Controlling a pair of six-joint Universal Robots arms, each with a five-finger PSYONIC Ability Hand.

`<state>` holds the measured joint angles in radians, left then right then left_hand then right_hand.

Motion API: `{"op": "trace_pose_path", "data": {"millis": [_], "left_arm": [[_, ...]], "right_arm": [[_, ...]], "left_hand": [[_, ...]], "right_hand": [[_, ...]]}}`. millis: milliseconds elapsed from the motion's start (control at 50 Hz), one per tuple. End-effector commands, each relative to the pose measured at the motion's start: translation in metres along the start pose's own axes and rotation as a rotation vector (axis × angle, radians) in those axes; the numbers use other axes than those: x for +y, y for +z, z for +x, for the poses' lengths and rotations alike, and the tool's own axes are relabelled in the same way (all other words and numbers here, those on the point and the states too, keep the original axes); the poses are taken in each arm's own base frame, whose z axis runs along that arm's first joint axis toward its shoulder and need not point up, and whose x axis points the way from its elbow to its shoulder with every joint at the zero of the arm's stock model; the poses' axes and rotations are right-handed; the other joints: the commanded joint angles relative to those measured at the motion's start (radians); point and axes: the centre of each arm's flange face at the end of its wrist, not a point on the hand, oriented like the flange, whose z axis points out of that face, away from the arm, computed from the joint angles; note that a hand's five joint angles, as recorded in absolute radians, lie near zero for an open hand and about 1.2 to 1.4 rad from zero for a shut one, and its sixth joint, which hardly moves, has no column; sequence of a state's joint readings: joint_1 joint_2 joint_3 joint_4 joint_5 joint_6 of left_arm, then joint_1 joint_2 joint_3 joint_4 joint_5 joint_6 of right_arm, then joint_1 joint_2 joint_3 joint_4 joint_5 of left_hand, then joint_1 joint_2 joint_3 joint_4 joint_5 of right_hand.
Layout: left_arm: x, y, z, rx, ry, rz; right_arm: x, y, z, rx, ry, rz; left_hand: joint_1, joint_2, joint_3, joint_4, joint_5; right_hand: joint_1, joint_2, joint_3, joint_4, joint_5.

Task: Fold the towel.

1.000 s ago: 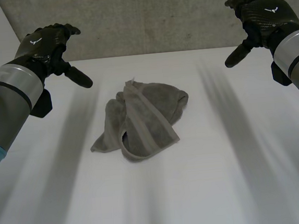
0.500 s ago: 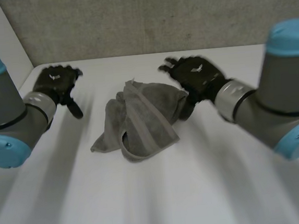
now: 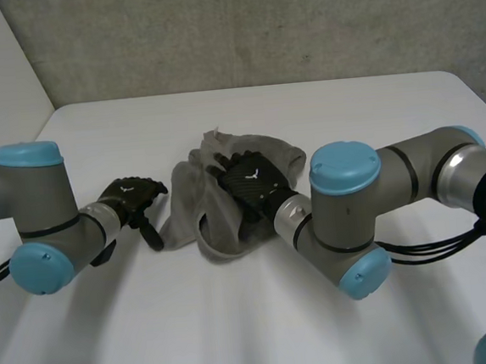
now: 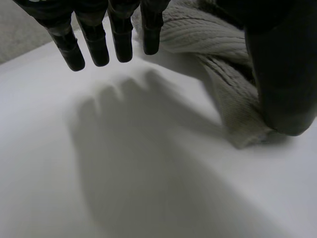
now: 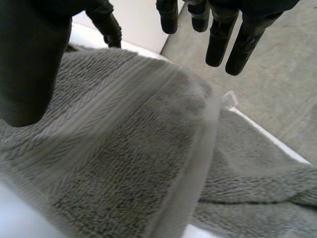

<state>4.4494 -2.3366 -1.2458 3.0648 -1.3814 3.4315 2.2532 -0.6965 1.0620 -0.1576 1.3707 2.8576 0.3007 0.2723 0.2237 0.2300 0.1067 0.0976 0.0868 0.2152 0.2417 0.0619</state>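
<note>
A crumpled grey towel (image 3: 186,195) lies in the middle of the white table. My left hand (image 3: 129,199) is low beside the towel's left corner, open, with straight fingers (image 4: 94,44) above bare table. Its thumb (image 4: 280,74) rests next to the towel's edge (image 4: 223,89). My right hand (image 3: 252,185) hovers over the towel's middle, open and holding nothing. In the right wrist view its fingers (image 5: 218,44) and thumb (image 5: 29,59) spread above the towel's folded band (image 5: 124,163).
The white table (image 3: 239,327) reaches to a grey wall (image 3: 255,28) behind. My right arm's elbow (image 3: 348,215) lies low across the table just right of the towel. My left arm (image 3: 33,217) stretches in from the table's left side.
Both hands have come down from high near the far corners to the towel. The left now sits at its left corner, the right over its middle. The towel has not moved.
</note>
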Motion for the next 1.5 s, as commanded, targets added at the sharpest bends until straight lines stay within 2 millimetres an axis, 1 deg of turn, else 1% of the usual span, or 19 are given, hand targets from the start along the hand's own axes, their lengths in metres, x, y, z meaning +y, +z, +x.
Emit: {"op": "trace_pose_path", "data": {"millis": [20, 160, 320, 500, 600, 660, 760, 880, 1000, 1080, 1120, 1200, 1220, 1260, 1280, 1320, 1360, 1420, 1500], "left_arm": [[0.002, -0.006, 0.009, 0.021, -0.003, -0.033], [0.002, -0.013, 0.022, 0.047, 0.007, -0.047], [-0.006, -0.02, 0.03, 0.064, -0.061, -0.024], [-0.031, -0.032, 0.026, 0.053, -0.102, 0.049], [-0.086, -0.072, 0.003, -0.008, -0.084, 0.221], [-0.106, -0.093, -0.004, -0.023, -0.073, 0.293], [-0.131, -0.122, -0.006, -0.005, -0.044, 0.394], [-0.141, -0.139, 0.0, 0.041, -0.006, 0.429], [-0.136, -0.13, 0.0, 0.042, 0.052, 0.406], [-0.133, -0.09, -0.006, 0.018, 0.116, 0.421], [-0.141, -0.079, -0.01, -0.006, 0.135, 0.472], [-0.188, -0.071, -0.032, -0.165, 0.141, 0.737], [-0.189, -0.071, -0.032, -0.166, 0.141, 0.738], [-0.223, -0.09, -0.044, -0.243, 0.085, 0.936], [-0.223, -0.09, -0.044, -0.243, 0.085, 0.937], [-0.243, -0.114, -0.05, -0.253, 0.05, 1.044], [-0.269, -0.164, -0.054, -0.223, -0.017, 1.207], [-0.274, -0.192, -0.059, -0.181, -0.043, 1.275], [-0.269, -0.201, -0.064, -0.141, -0.035, 1.281]], "right_arm": [[0.007, 0.011, -0.009, -0.029, -0.017, 0.017], [0.009, 0.018, -0.011, -0.048, -0.073, 0.038], [0.013, 0.022, -0.012, -0.08, -0.094, 0.048], [-0.017, 0.01, 0.004, -0.078, -0.107, 0.093], [-0.09, -0.038, 0.059, 0.046, -0.165, 0.158], [-0.106, -0.063, 0.089, 0.108, -0.211, 0.119], [-0.106, -0.101, 0.124, 0.154, -0.283, -0.063], [-0.094, -0.125, 0.12, 0.02, -0.358, -0.233], [-0.082, -0.116, 0.123, -0.047, -0.401, -0.243], [-0.085, -0.081, 0.141, 0.016, -0.471, -0.116], [-0.093, -0.067, 0.151, 0.078, -0.519, -0.036], [-0.155, -0.049, 0.184, 0.333, -0.622, 0.311], [-0.155, -0.049, 0.184, 0.334, -0.622, 0.312], [-0.215, -0.071, 0.202, 0.498, -0.548, 0.584], [-0.216, -0.071, 0.202, 0.499, -0.547, 0.585], [-0.27, -0.116, 0.213, 0.561, -0.444, 0.837], [-0.279, -0.131, 0.215, 0.532, -0.401, 0.902], [-0.269, -0.145, 0.227, 0.451, -0.326, 0.904], [-0.249, -0.142, 0.222, 0.329, -0.274, 0.846]], "left_hand": [[0.01, 0.038, -0.049, -0.055, 0.029], [0.08, 0.109, -0.049, -0.055, 0.1], [1.094, 1.123, -0.049, -0.055, 1.114], [1.096, 1.124, -0.049, -0.055, 1.115], [1.096, 1.124, -0.049, -0.055, 1.115], [1.096, 1.124, -0.049, -0.055, 1.115], [1.096, 1.124, -0.049, -0.055, 1.115], [1.096, 1.124, -0.049, -0.055, 1.115], [1.096, 1.124, -0.049, -0.055, 1.115], [1.096, 1.124, -0.049, -0.055, 1.115], [1.096, 1.124, -0.049, -0.055, 1.115], [1.096, 1.124, -0.049, -0.055, 1.115], [1.096, 1.124, -0.049, -0.055, 1.115], [1.096, 1.124, -0.049, -0.055, 1.115], [1.096, 1.124, -0.049, -0.055, 1.115], [1.096, 1.124, -0.049, -0.055, 1.115], [1.096, 1.124, -0.049, -0.055, 1.115], [1.096, 1.124, -0.049, -0.055, 1.115], [1.096, 1.124, -0.049, -0.055, 1.115]], "right_hand": [[0.022, 0.033, -0.041, -0.067, -0.062], [0.309, 0.32, -0.041, -0.067, 0.17], [1.233, 1.244, -0.041, -0.067, 1.094], [1.299, 1.309, -0.041, -0.067, 1.16], [1.299, 1.309, -0.041, -0.067, 1.16], [1.299, 1.309, -0.041, -0.067, 1.16], [1.299, 1.309, -0.041, -0.067, 1.16], [1.235, 1.246, -0.041, -0.067, 1.096], [1.299, 1.309, -0.041, -0.067, 1.16], [1.299, 1.309, -0.041, -0.067, 1.16], [1.299, 1.309, -0.041, -0.067, 1.16], [1.299, 1.309, -0.041, -0.067, 1.16], [1.299, 1.309, -0.041, -0.067, 1.16], [1.299, 1.309, -0.041, -0.067, 1.16], [1.299, 1.309, -0.041, -0.067, 1.16], [1.299, 1.309, -0.041, -0.067, 1.16], [1.299, 1.309, -0.041, -0.067, 1.16], [1.299, 1.309, -0.041, -0.067, 1.16], [1.299, 1.309, -0.041, -0.067, 1.16]]}}
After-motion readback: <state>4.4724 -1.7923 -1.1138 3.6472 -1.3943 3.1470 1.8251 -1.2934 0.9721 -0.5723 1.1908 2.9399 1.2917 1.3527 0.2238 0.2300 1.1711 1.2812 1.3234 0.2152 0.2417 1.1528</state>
